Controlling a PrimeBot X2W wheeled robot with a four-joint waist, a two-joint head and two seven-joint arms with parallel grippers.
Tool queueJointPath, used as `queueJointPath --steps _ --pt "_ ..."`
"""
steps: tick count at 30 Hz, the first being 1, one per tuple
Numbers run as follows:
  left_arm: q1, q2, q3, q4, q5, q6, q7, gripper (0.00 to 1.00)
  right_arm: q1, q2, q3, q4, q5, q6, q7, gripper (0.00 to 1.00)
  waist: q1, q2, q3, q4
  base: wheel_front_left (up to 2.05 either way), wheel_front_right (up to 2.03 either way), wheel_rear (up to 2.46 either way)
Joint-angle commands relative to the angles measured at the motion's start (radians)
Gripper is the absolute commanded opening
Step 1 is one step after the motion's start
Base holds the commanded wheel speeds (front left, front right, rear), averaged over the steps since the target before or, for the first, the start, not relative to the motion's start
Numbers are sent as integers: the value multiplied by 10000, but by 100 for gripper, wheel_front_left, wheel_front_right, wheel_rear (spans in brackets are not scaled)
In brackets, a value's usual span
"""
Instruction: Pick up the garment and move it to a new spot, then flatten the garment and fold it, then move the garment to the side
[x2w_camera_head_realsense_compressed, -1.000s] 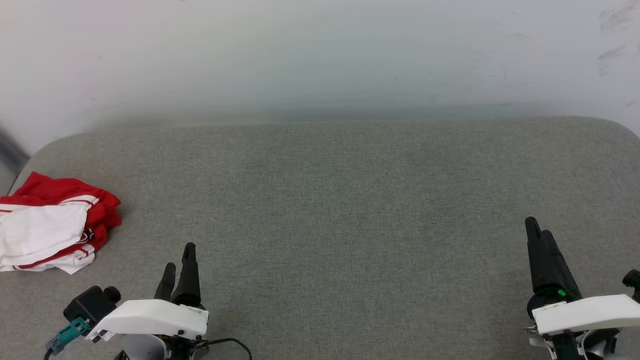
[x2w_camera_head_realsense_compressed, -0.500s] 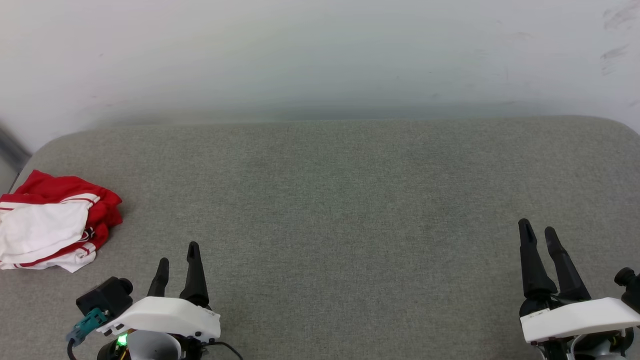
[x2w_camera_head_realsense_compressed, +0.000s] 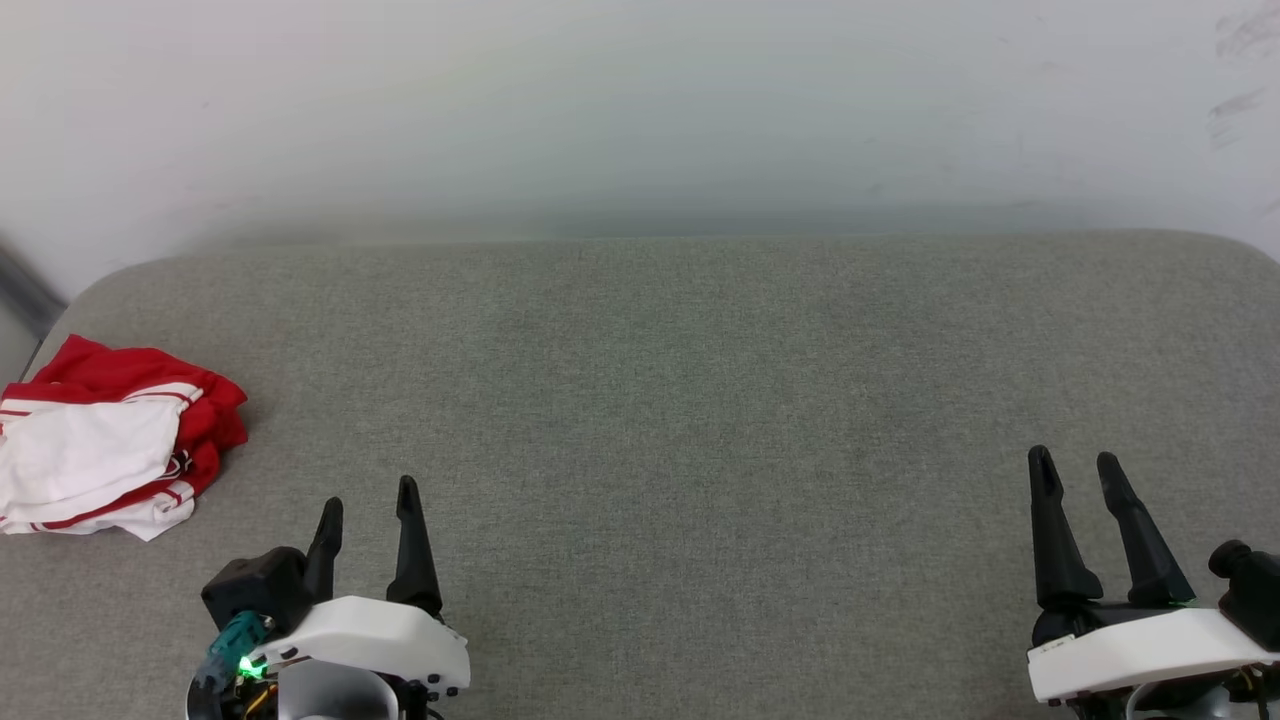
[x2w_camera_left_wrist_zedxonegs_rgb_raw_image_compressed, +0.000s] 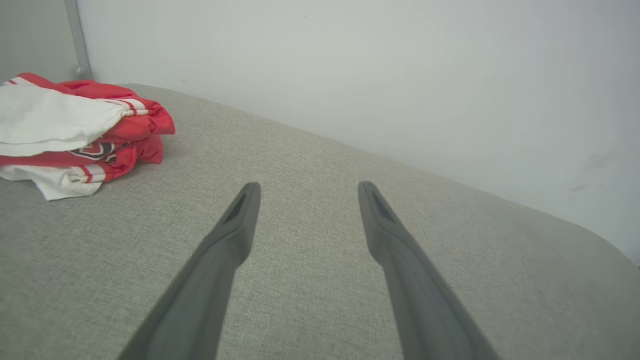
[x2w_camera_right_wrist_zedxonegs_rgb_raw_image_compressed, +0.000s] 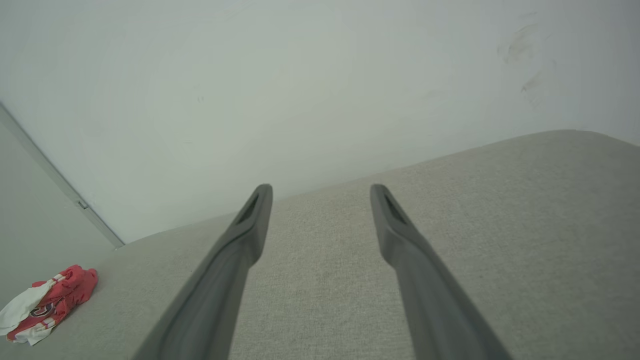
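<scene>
The garment (x2w_camera_head_realsense_compressed: 110, 440), a red jersey with white sleeves and striped trim, lies folded in a small bundle at the far left of the grey cushioned surface (x2w_camera_head_realsense_compressed: 680, 380). The left wrist view has the garment (x2w_camera_left_wrist_zedxonegs_rgb_raw_image_compressed: 75, 130) at its upper left, with a bit of black lettering showing. In the right wrist view the garment (x2w_camera_right_wrist_zedxonegs_rgb_raw_image_compressed: 47, 302) is small at the lower left. My left gripper (x2w_camera_head_realsense_compressed: 368, 500) stands open and empty at the lower left, to the right of the bundle and nearer me. My right gripper (x2w_camera_head_realsense_compressed: 1075, 465) is open and empty at the lower right.
A pale wall (x2w_camera_head_realsense_compressed: 640, 110) rises right behind the cushioned surface. The surface's rounded left corner lies just beyond the garment, with a grey strip (x2w_camera_head_realsense_compressed: 20, 290) beside it. Wide bare fabric stretches between the two grippers.
Both grippers have stayed open. The left arm has shifted a little to the right and the right arm slightly back toward me. The garment has stayed put.
</scene>
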Motion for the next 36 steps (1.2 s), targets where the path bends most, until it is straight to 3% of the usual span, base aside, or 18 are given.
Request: queueJointPath --steps 1,18,36 --pt "-16 101 -105 -172 339 119 -114 100 -35 -7 4 -174 -385 0 -108 100 0 0 8 4 0 0 0" --pt "105 284 -629 -548 1868 590 -531 100 138 -4 -121 -429 -1807 0 -521 100 0 0 49 30 0 0 0" --pt "399 -32 -413 -956 3319 116 -948 100 333 -2 -108 -756 -2861 0 -935 100 0 0 202 127 0 0 0"
